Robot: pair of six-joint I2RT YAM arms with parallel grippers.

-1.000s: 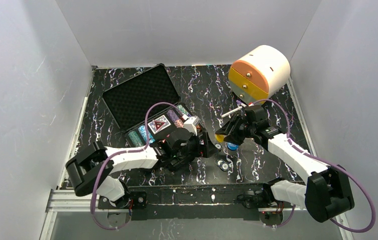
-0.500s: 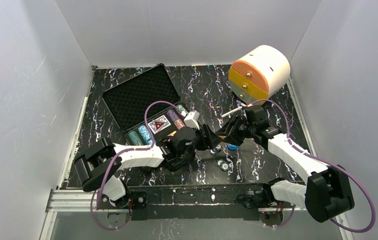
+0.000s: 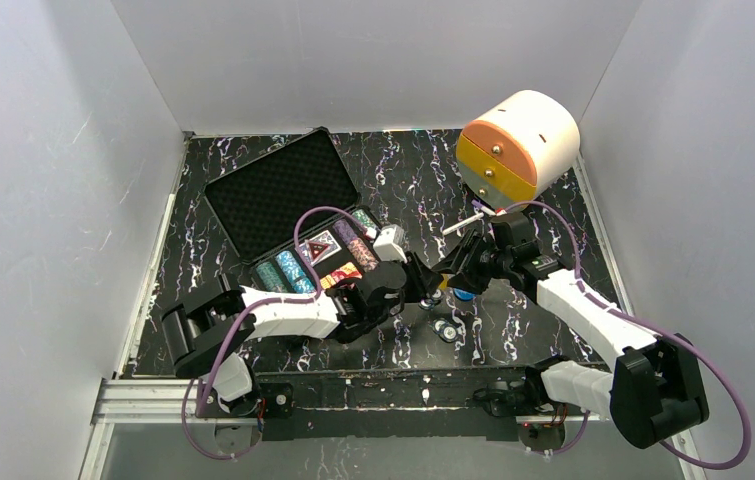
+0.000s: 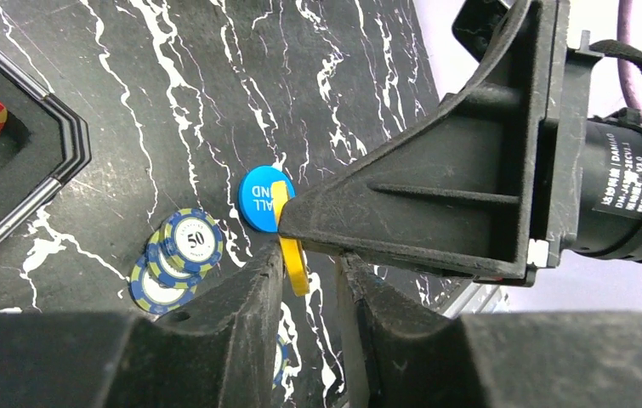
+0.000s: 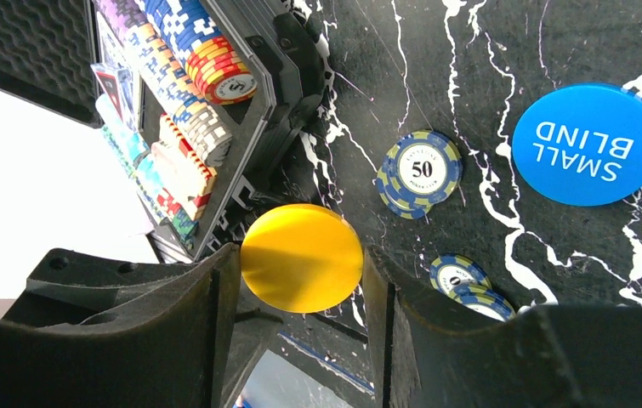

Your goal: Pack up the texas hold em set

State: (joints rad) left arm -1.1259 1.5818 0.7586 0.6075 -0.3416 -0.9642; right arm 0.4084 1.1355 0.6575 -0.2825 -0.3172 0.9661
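Observation:
The black case (image 3: 273, 195) lies open at the back left, with rows of chips (image 3: 338, 250) and a card deck in its tray. My right gripper (image 5: 300, 255) is shut on the edges of a yellow round button (image 5: 301, 257), held above the table. My left gripper (image 4: 310, 258) has come in around that same yellow button (image 4: 298, 263), seen edge-on. One finger touches its face and a gap shows at the other. On the table below lie a blue small-blind button (image 5: 588, 143) and loose blue chips (image 5: 419, 172).
A cream-and-orange round drawer box (image 3: 516, 143) stands at the back right. More blue chips (image 3: 443, 328) lie near the front of the black marbled table (image 3: 403, 180). White walls enclose three sides. The two grippers meet just right of the case.
My left arm has reached right to the right gripper and its jaws have narrowed around the yellow button. The right arm has held still with the button.

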